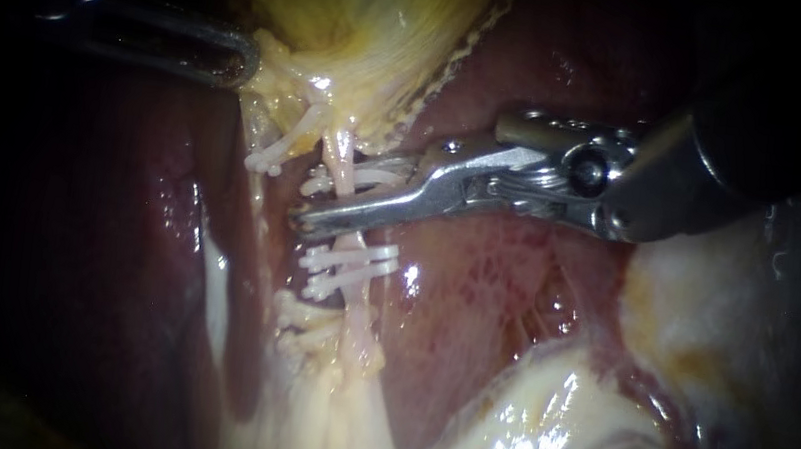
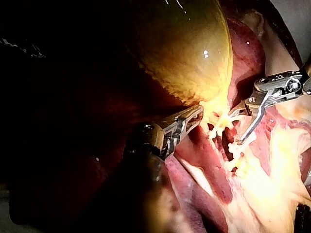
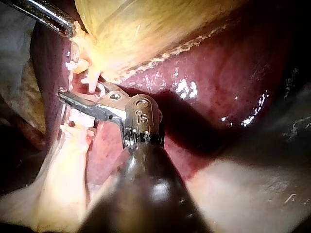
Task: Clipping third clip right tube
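Right tube [image 1: 341, 152], centre of the endoscope frame, runs pale from the gallbladder [image 1: 373, 20] down past two white clips [image 1: 351, 262]. My right instrument [image 1: 338, 195] reaches in from the right, its hand apart and straddling the tube just above them, seemingly placed for another clip. Upper left, my left instrument [image 1: 243, 61] has its hand clamped on the gallbladder's edge, apparently to stretch the tube.

Left wrist view: the left instrument [image 2: 197, 113] grips at the gallbladder's [image 2: 184, 48] lower edge.

Right wrist view: the right instrument [image 3: 80, 94] brackets the tube [image 3: 92, 82], not yet closed.

— What's that yellow bulge up top?
— The gallbladder [image 1: 375, 10], lying against the dark red liver [image 1: 496, 266].
— And the glistening pale tissue [image 1: 538, 431] below?
— Fat, perhaps; hard to tell.
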You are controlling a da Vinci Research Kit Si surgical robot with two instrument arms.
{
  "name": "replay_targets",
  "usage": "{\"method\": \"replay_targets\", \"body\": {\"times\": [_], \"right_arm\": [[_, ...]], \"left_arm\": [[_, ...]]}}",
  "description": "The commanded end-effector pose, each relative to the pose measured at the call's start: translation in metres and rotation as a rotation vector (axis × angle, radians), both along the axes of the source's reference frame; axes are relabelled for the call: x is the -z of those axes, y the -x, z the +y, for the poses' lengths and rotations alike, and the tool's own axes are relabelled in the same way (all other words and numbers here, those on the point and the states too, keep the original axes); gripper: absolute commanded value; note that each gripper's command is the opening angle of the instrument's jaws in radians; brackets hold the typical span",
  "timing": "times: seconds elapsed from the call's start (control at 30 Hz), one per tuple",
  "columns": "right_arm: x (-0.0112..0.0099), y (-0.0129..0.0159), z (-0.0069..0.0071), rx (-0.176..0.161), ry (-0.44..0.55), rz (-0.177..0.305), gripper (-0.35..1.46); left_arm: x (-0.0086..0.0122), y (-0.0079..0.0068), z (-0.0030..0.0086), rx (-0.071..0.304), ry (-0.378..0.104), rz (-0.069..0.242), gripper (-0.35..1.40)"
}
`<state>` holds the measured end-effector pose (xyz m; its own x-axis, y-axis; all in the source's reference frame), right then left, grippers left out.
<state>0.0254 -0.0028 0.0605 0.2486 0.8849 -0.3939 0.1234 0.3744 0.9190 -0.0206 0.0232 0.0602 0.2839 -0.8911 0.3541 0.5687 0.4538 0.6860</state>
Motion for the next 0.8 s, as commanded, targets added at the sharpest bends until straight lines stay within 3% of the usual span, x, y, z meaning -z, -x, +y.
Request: {"method": "replay_targets", "body": {"times": [0.03, 0.27, 0.53, 0.63, 0.8], "right_arm": [[0.0001, 0.0000, 0.0000, -0.009, -0.014, 0.033, 0.48], [0.0009, -0.0001, -0.0002, -0.028, -0.077, 0.179, 0.43], [0.0018, 0.0002, -0.0001, 0.015, -0.105, 0.184, 0.30], [0.0021, 0.0007, 0.0002, 0.020, -0.129, 0.171, 0.05], [0.0024, 0.0003, 0.0010, -0.019, -0.146, 0.153, -0.35]], "left_arm": [[0.0000, 0.0000, 0.0000, 0.001, 0.000, 0.000, -0.35], [0.0000, 0.0001, 0.0000, 0.001, 0.000, 0.000, -0.35], [0.0000, 0.0000, 0.0000, 0.001, 0.000, 0.000, -0.35], [0.0000, 0.0000, 0.0000, 0.001, 0.000, 0.000, -0.35], [0.0000, 0.0001, 0.0000, 0.001, 0.000, 0.001, -0.35]]}}
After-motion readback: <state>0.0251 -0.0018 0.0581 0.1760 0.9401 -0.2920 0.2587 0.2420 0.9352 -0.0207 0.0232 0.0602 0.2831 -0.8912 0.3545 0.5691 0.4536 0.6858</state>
